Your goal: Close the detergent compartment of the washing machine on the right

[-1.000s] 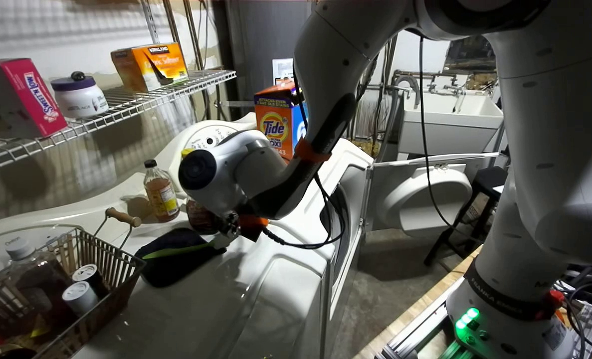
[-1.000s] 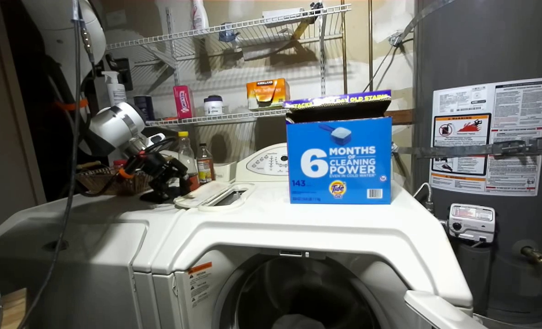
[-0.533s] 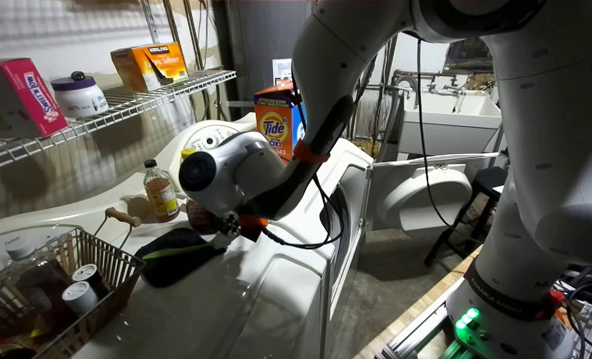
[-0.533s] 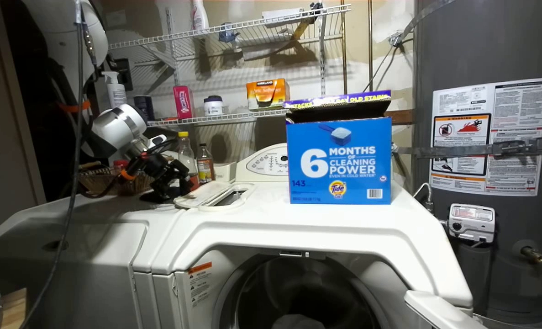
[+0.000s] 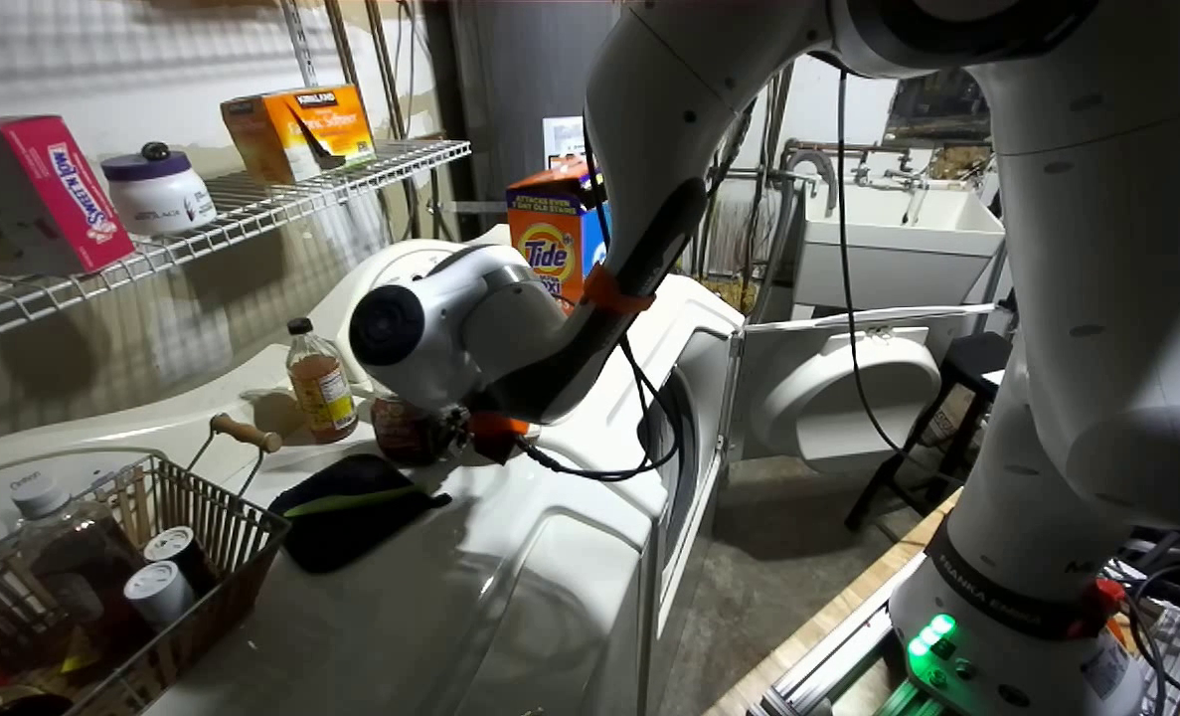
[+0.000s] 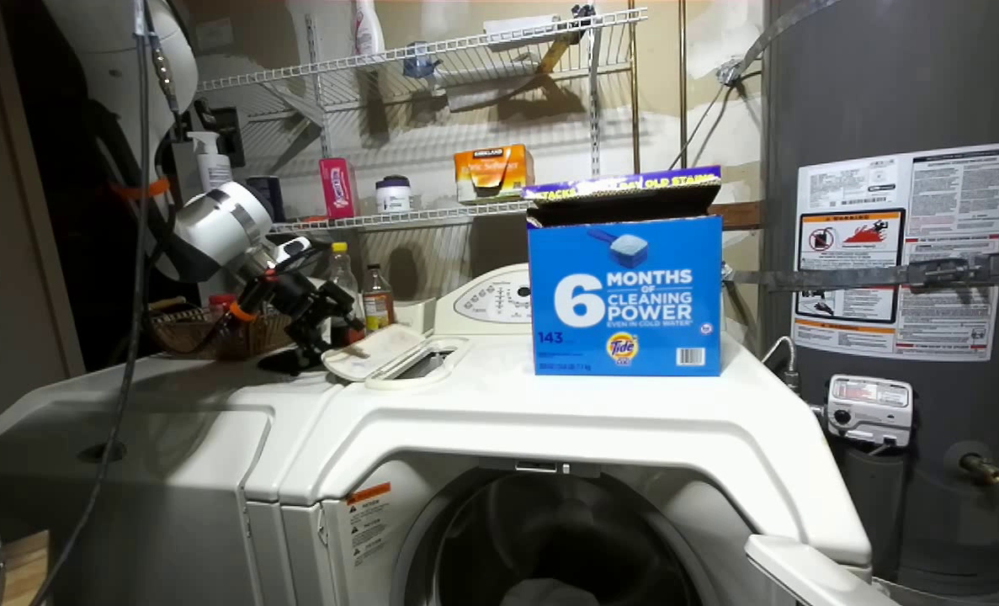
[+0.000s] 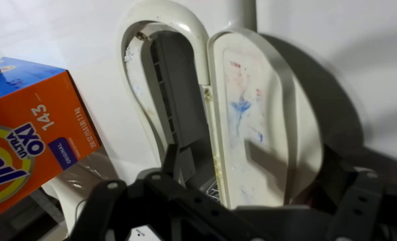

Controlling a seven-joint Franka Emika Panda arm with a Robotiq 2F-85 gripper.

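The washing machine [image 6: 566,404] on the right has an open detergent compartment [image 6: 425,364] on its top. The compartment [image 7: 185,90] also shows in the wrist view. Its cream lid [image 7: 241,144], stained blue and pink inside, is swung back on its hinge and tilted slightly up from the top in an exterior view [image 6: 377,347]. My gripper [image 7: 252,164] is open. One finger [image 7: 170,159] is over the compartment opening. The other is beyond the lid's outer edge, its tip hidden behind the lid. In an exterior view the gripper [image 6: 337,338] is at the lid's free edge.
A Tide box [image 6: 625,295] stands right of the compartment. Bottles [image 5: 321,388] stand behind the gripper. A black mitt [image 5: 351,512] and a wire basket [image 5: 252,557] lie to the other side. A wire shelf [image 5: 351,179] hangs above. The washer's front door [image 5: 838,398] is open.
My gripper has risen a little and moved slightly toward the compartment. The lid's free edge has lifted, so the lid now tilts up where it lay nearly flat before.
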